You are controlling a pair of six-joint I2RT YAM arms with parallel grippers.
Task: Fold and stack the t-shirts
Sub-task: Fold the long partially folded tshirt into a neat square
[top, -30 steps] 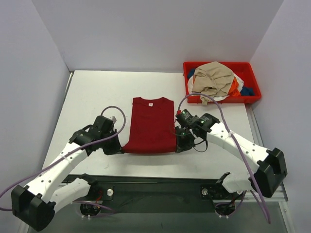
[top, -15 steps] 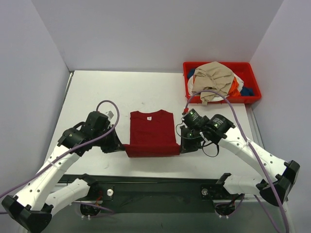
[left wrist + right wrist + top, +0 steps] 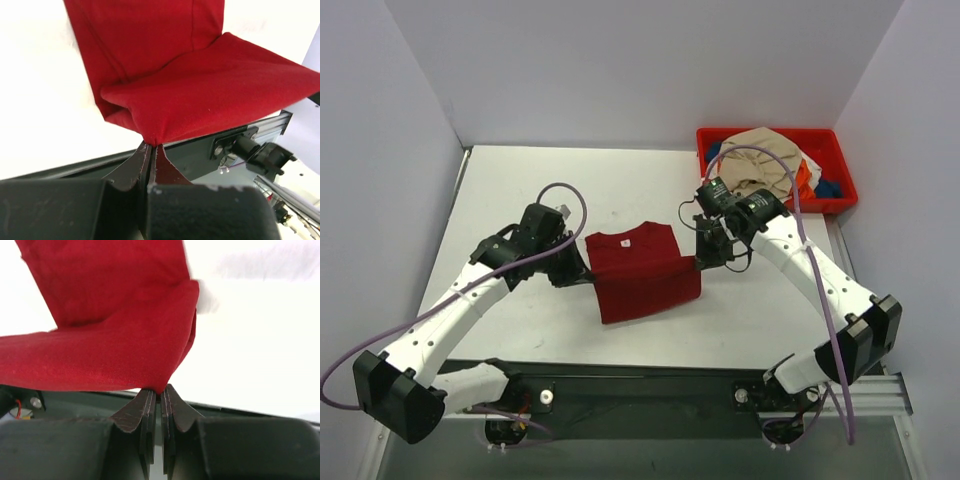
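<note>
Red shirt [image 3: 642, 275] is seen mid-table [image 3: 510, 190], collar end laid flat at the far side and the rest raised and doubled over. One side is pinched by the left gripper [image 3: 150, 148], fingers closed on the cloth. The other side is pinched the same way by the right gripper [image 3: 160, 391]. Other shirts [image 3: 760, 165] are piled in the bin [image 3: 847, 185], far right.

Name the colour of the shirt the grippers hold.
Dark red; top external view shows the t-shirt best.

Dark red t-shirt [image 3: 642, 272], hem end raised, collar end flat
</note>
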